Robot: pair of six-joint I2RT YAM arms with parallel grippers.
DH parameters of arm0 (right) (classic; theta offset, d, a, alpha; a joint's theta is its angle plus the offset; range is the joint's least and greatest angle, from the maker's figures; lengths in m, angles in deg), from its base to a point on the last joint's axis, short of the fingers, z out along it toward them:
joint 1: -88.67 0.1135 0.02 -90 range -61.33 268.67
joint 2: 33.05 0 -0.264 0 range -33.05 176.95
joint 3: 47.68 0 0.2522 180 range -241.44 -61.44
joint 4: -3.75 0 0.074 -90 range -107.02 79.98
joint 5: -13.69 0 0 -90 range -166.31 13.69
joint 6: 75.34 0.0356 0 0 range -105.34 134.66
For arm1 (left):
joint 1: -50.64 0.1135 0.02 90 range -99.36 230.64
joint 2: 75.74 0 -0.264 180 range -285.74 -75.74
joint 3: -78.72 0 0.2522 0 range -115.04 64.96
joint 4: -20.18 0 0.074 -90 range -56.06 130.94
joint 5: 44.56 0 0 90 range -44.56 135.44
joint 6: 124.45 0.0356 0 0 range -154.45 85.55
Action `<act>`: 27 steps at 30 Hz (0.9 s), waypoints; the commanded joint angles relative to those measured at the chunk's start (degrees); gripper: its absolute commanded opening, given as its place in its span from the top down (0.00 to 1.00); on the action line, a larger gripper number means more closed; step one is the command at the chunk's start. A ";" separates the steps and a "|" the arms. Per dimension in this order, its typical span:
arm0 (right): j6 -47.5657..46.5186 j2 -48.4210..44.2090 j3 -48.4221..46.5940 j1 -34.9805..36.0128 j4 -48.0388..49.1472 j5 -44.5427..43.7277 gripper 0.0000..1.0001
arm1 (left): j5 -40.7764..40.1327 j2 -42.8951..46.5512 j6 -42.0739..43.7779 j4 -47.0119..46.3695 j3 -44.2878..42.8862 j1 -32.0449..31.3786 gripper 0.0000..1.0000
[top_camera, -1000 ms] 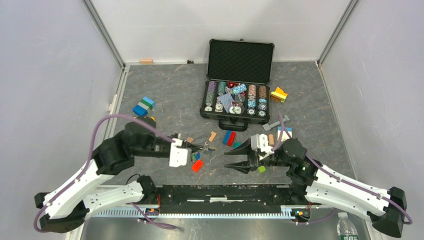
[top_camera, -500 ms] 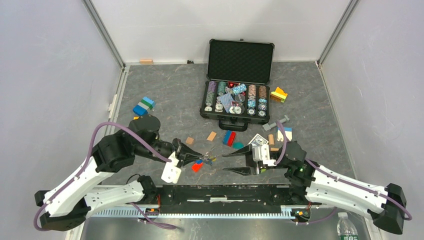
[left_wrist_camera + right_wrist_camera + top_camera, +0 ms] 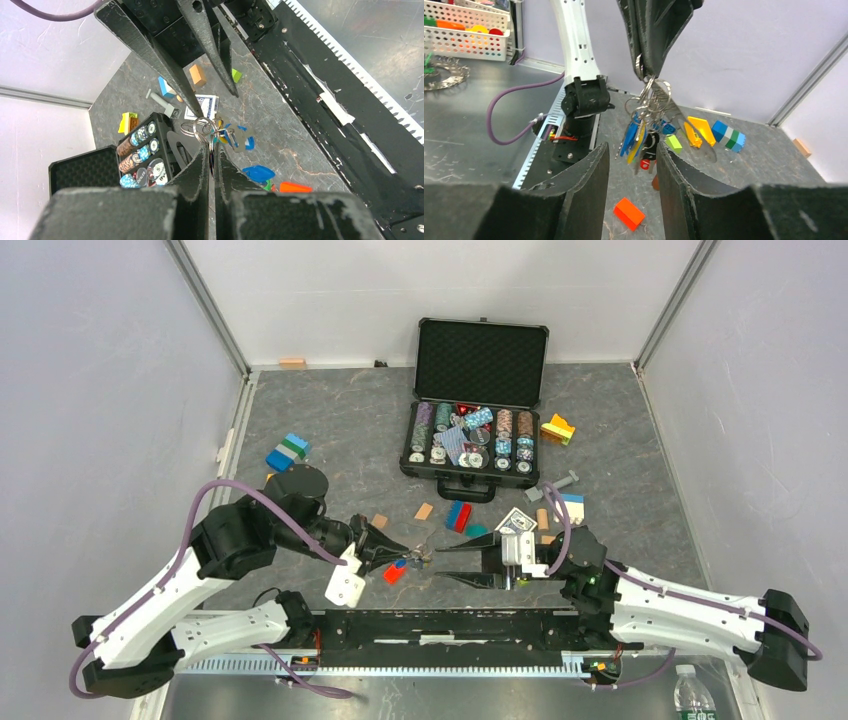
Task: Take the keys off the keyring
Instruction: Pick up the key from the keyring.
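Pincer on my left (image 3: 405,552) is shut tight on the keyring (image 3: 639,65), holding it up off the desk (image 3: 340,410) over the middle of the near edge. The keys (image 3: 631,135) hang from the ring in one bunch; blue and yellow head covers are plain, and red shows lower down. My right pincer (image 3: 445,563) is partly open and closing and holds nothing. Its tips face the bunch from the right, just beside it; contact I cannot confirm. A red block (image 3: 395,573) lies on the desk near the hanging bunch. Farther in, a tan block (image 3: 424,511) lies beside a blue and red pair (image 3: 458,516). Toward the left edge sits a blue, green and white block stack (image 3: 288,452). At the middle of the far edge an open black case (image 3: 480,360) holds rows of poker chips (image 3: 470,435), with a yellow block (image 3: 558,428) just right of it.
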 commanded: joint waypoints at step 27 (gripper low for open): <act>-0.71 5.70 -0.75 2.53 9.31 -5.53 0.67 | 5.71 0.27 1.69 -1.81 -2.88 -0.24 0.98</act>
